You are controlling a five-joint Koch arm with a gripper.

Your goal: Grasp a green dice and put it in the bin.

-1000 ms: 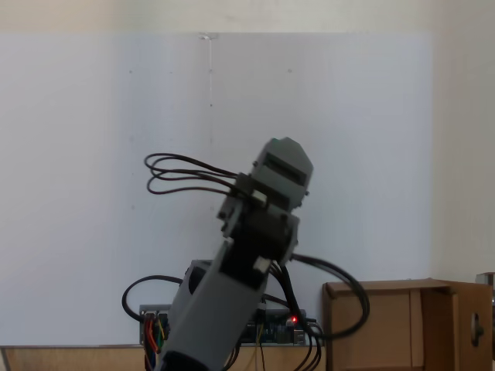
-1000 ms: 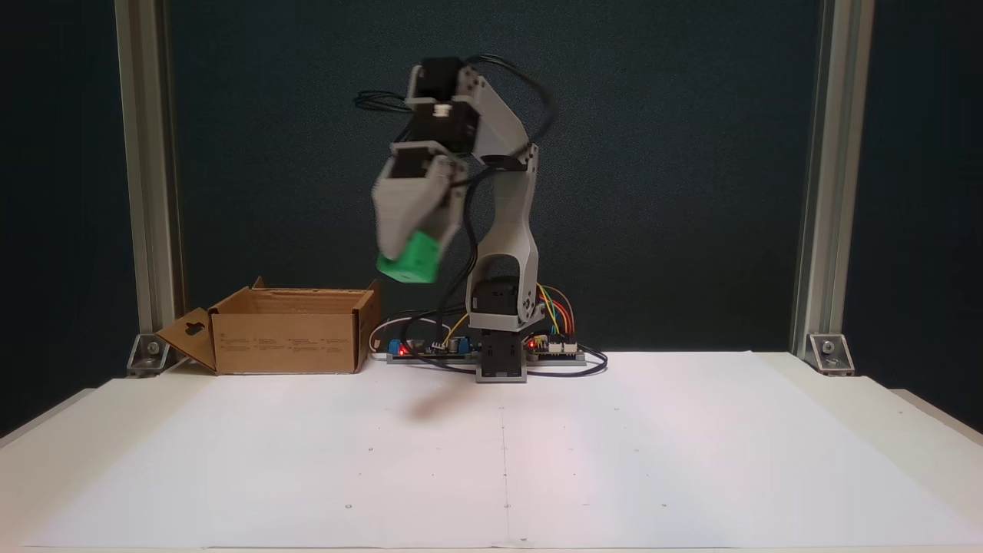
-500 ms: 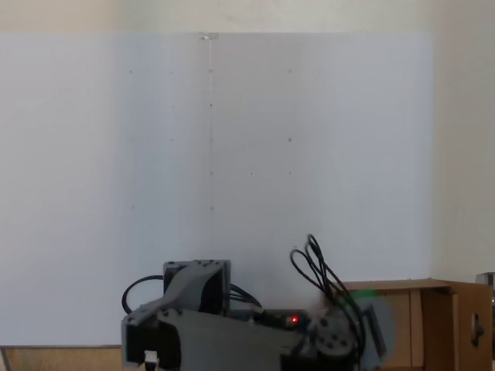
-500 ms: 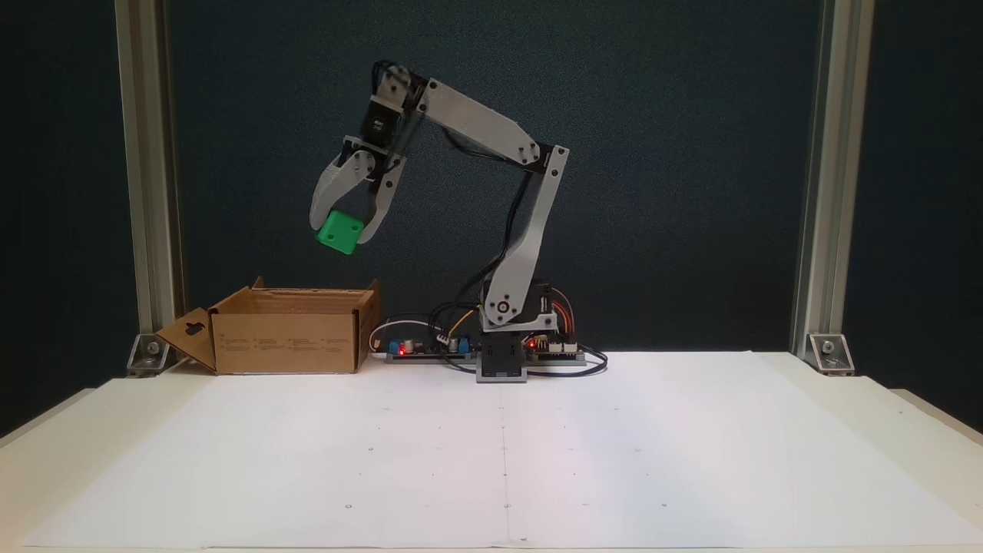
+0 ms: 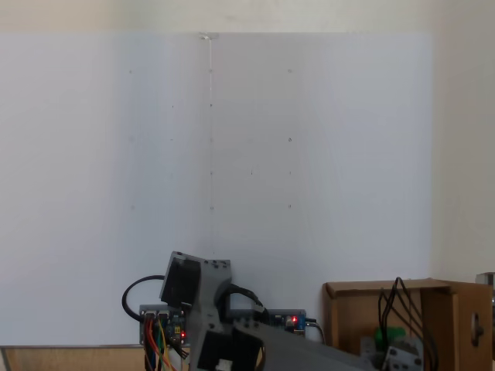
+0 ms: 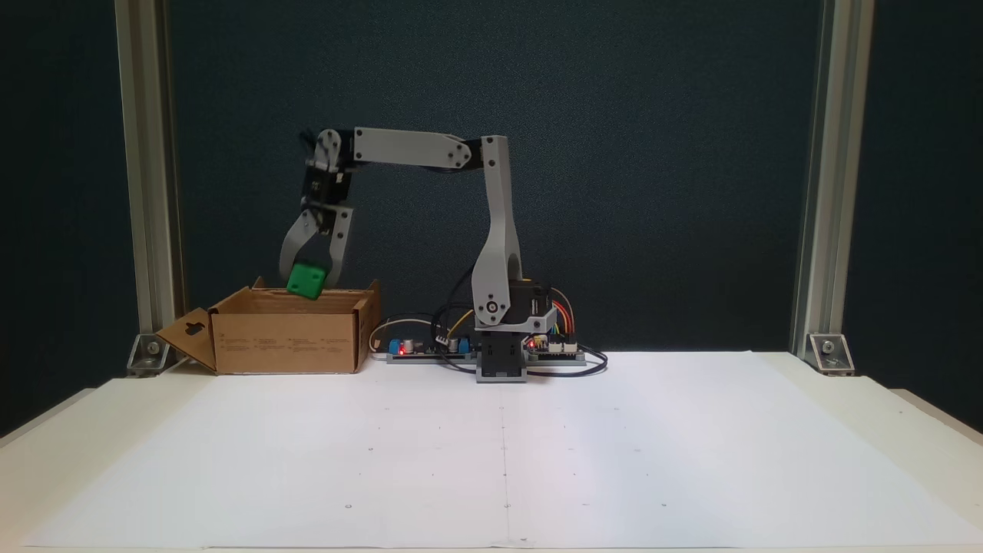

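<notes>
Jaws clamped on the green dice, pointing down at a slant, one on each side of the cube; the gripper hangs left of centre in a fixed view. You have the dice right at the top edge of the bin, over the open mouth, not yet released. Holding it square over the opening means a release should drop it inside rather than onto a flap.

Forearm is level and upper arm upright, which is how the reach clears the bin's near wall from above.

In a fixed view the dice shows as a green patch at lower right, within the cardboard outline of the bin.

Desk carries the white sheet; bin sits at its back left, beside the arm's base.

Judgement: transport done, release pending.
</notes>
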